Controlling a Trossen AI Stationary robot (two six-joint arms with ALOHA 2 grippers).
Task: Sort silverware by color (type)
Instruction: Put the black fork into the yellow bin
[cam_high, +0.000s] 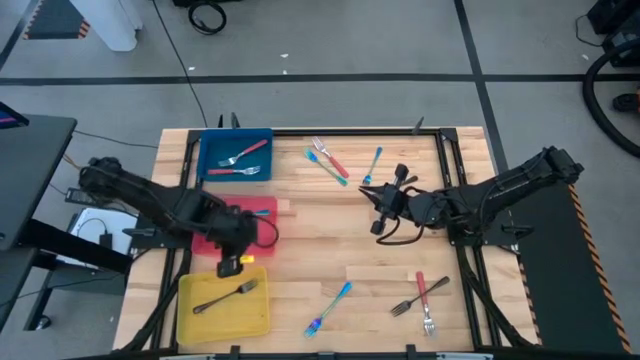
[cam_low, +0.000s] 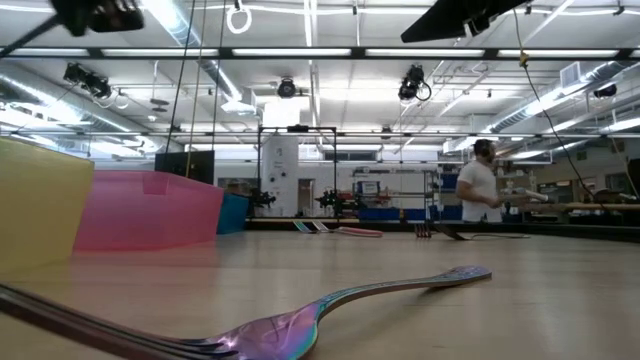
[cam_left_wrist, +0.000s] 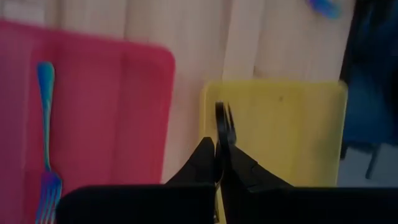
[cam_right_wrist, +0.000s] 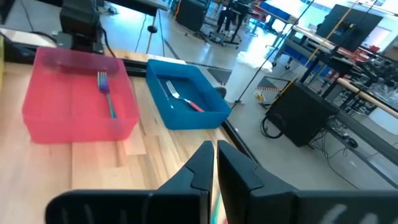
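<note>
My left gripper (cam_high: 232, 262) hangs over the far edge of the yellow tray (cam_high: 200, 322), shut on a dark grey fork (cam_left_wrist: 224, 121). Another dark fork (cam_high: 225, 297) lies in that tray. A blue fork (cam_left_wrist: 45, 124) lies in the red tray (cam_left_wrist: 112, 93), and red-handled forks (cam_high: 243, 153) lie in the blue tray (cam_high: 212, 148). My right gripper (cam_high: 380, 210) waits mid-table, level, pointing toward the trays. Its fingers are nearly together with nothing between them. My left gripper pinches the dark fork between its two fingers, coming steeply from above. The fork runs along the fingers, and a long narrow part of it sticks out past the fingertips, clear above the yellow tray. The fingers hide the rest. My right gripper is shut on nothing.
Loose silverware lies on the wood. A red and a blue piece (cam_high: 328, 160) and a blue one (cam_high: 372, 165) are at the far side. An iridescent blue fork (cam_high: 330, 308) and a red and a grey fork (cam_high: 420, 295) are near the front. A person (cam_low: 480, 190) stands beyond the table.
</note>
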